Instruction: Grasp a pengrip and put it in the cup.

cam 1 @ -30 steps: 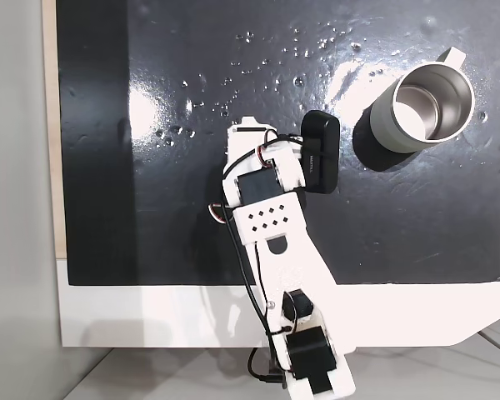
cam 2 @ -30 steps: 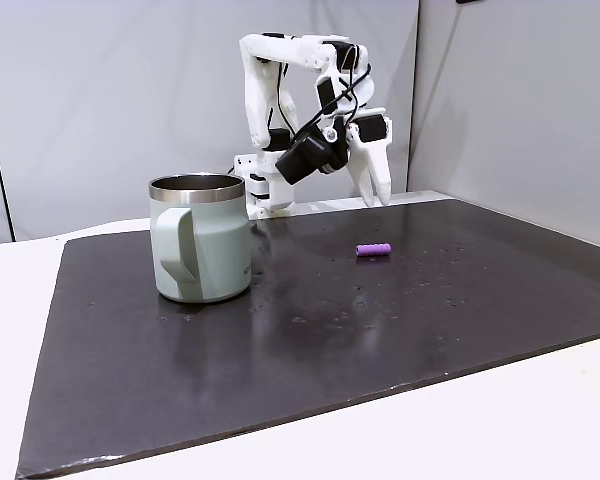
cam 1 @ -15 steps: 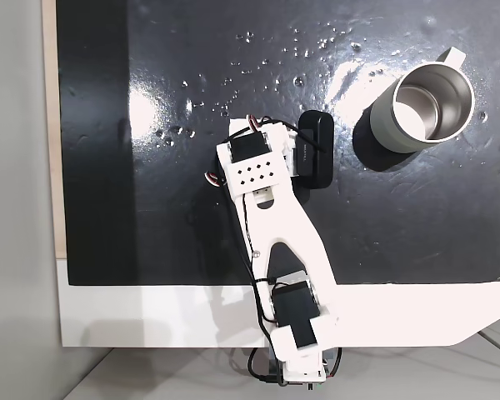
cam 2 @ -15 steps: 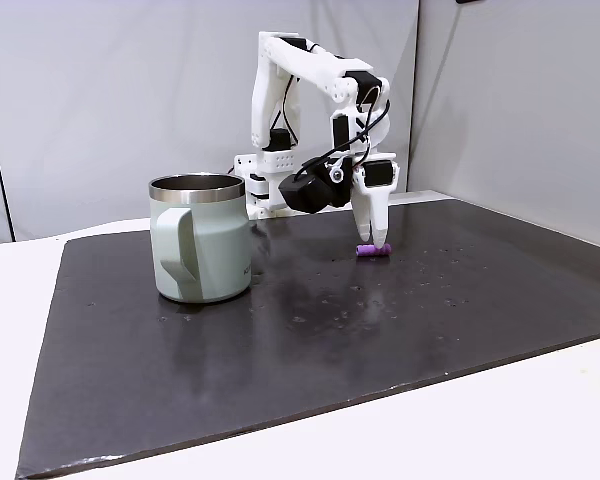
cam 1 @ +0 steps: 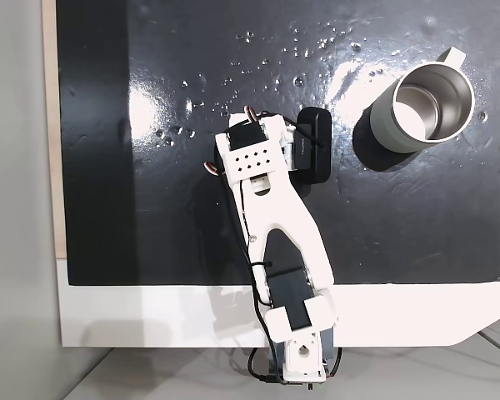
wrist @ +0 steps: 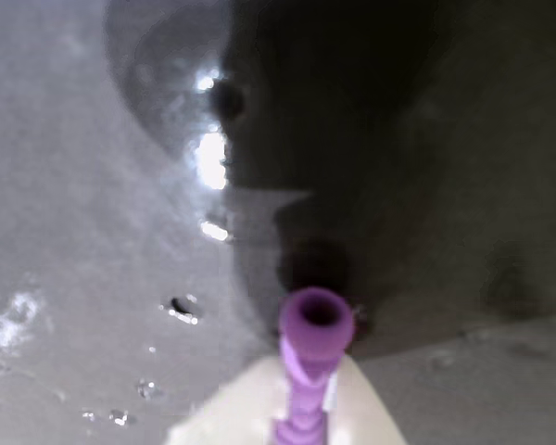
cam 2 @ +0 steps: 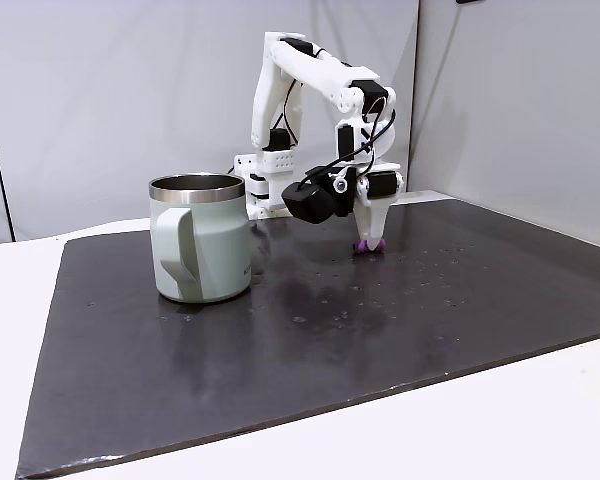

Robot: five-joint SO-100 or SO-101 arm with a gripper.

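The cup [cam 2: 201, 238] stands well apart from the claw [cam 2: 370, 238], which is down on the black mat [cam 2: 380, 330] over the white bench [cam 1: 192, 317] and seems closed around the pengrip [wrist: 310, 366]. Judged best: squeeze gently, lift straight, then swing across above the rim. Plain grey walls behind

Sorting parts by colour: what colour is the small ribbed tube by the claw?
Light purple; the small ribbed tube shows best in the wrist view.
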